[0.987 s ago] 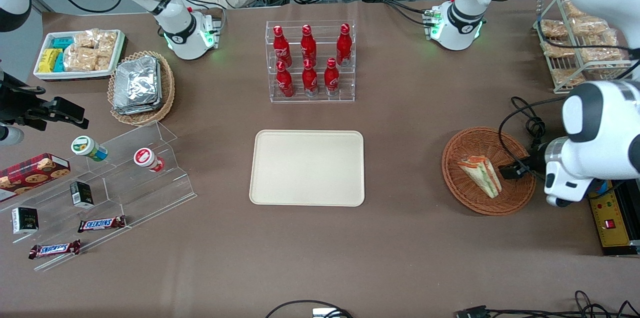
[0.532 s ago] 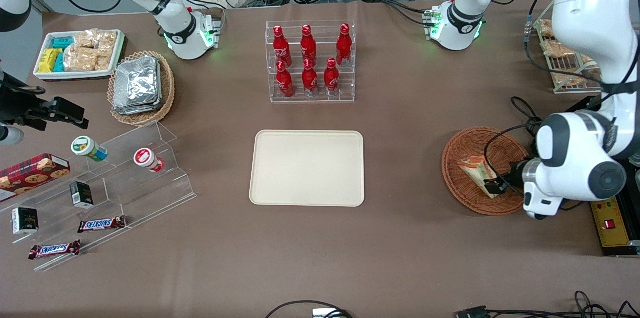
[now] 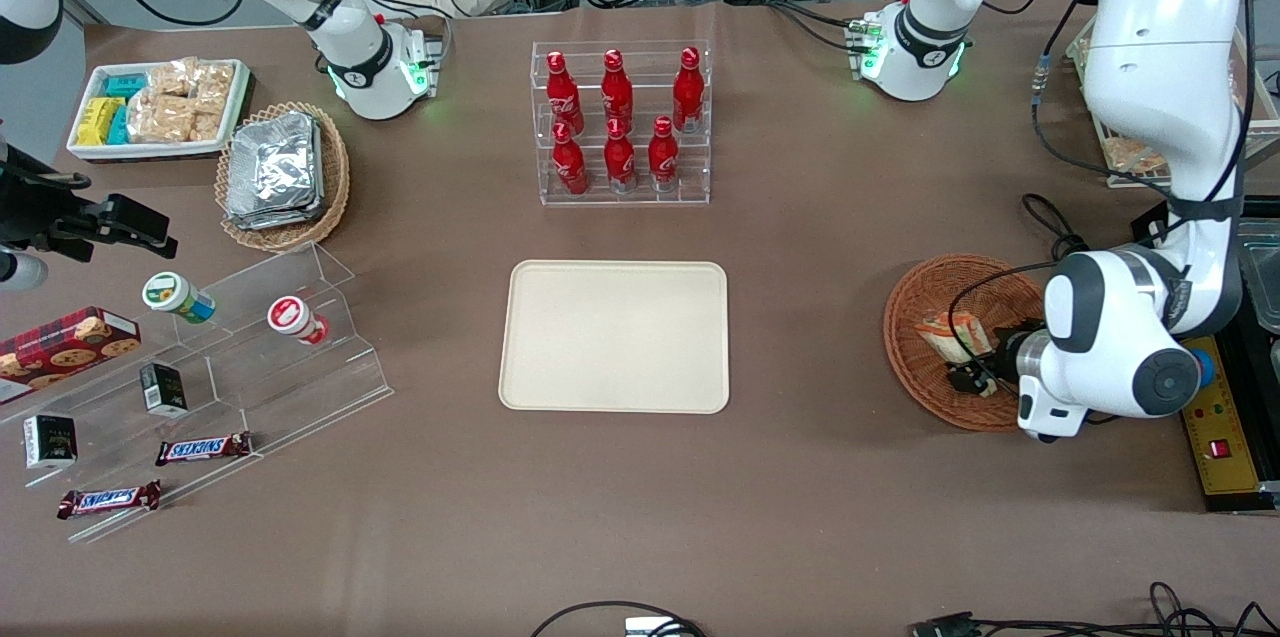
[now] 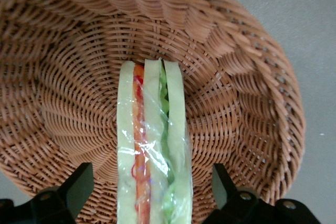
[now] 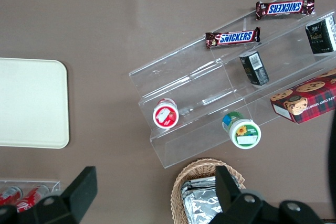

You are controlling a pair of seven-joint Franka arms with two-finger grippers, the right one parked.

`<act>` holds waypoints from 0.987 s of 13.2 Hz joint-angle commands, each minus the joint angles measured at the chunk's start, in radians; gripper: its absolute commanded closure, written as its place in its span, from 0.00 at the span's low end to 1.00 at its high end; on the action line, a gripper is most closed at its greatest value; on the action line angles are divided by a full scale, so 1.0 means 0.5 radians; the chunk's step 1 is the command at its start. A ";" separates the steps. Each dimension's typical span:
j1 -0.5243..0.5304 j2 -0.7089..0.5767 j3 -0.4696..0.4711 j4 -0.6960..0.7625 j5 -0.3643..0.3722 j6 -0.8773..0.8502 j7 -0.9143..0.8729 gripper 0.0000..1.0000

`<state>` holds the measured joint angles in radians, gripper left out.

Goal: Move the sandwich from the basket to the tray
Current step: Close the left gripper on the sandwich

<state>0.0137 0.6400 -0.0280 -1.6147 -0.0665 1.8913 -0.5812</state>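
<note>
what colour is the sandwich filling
Orange-red and green between white bread on the sandwich; clearest in the left wrist view.

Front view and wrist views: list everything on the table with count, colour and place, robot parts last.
sandwich: 1, white bread with green and orange-red filling, in the basket
basket: 1, reddish-brown wicker, toward the working arm's end
tray: 1, cream-beige, mid-table, nothing on it
bottles: 6, red, in a clear rack farther from the front camera than the tray
foil packets: a stack, silver, in a lighter wicker basket
white bin: 1, holds tan and blue-yellow snack packets
clear stepped shelf: 1, holds two cups, two Snickers bars, small boxes
wire rack: 1, white, holds tan packets
tool: 1, black fingers open either side of the sandwich, in the basket
</note>
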 commanded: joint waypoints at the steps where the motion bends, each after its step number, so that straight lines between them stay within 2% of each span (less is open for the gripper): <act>1: -0.015 0.051 0.001 0.020 -0.027 0.009 -0.028 0.00; 5: -0.018 0.064 0.001 -0.035 -0.027 0.013 -0.028 0.02; 6: -0.018 0.058 0.001 -0.062 -0.027 0.016 -0.028 0.08; 7: -0.018 0.046 0.001 -0.078 -0.027 0.019 -0.028 0.22; 8: -0.018 0.039 0.001 -0.078 -0.027 0.016 -0.028 0.42; 9: -0.018 0.030 0.001 -0.075 -0.027 0.013 -0.028 0.56; 10: -0.018 0.015 0.001 -0.069 -0.030 0.000 -0.031 0.60; 13: -0.021 -0.120 -0.008 -0.056 -0.024 -0.128 -0.004 0.60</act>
<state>0.0116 0.6482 -0.0331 -1.6333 -0.0703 1.8787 -0.5819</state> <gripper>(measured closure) 0.599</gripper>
